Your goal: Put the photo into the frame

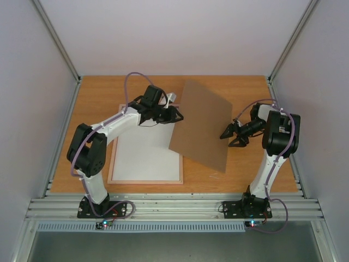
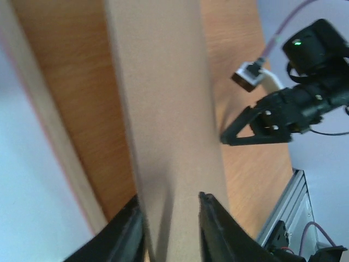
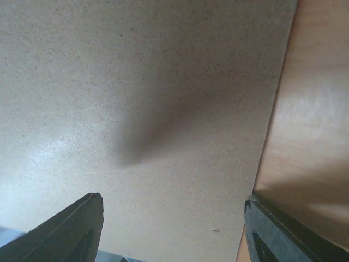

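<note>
The pink-bordered frame (image 1: 144, 181) lies flat on the table in front of the left arm, with a white sheet (image 1: 144, 155) inside it. The photo's mountain picture shows nowhere. The flat brown backing board (image 1: 202, 125) stands tilted, its left part over the frame's right side. My left gripper (image 1: 179, 116) is part open around the board's left edge; in the left wrist view the board (image 2: 163, 98) runs between its jaws (image 2: 170, 210), beside the frame's border (image 2: 54, 136). My right gripper (image 1: 230, 136) is part open at the board's right edge, facing the board (image 3: 136, 82).
The wooden table (image 1: 245, 87) is walled by pale panels on three sides, with a metal rail (image 1: 174, 204) along the near edge. A small white connector (image 2: 251, 75) hangs by the right arm. Bare table (image 3: 316, 109) shows right of the board.
</note>
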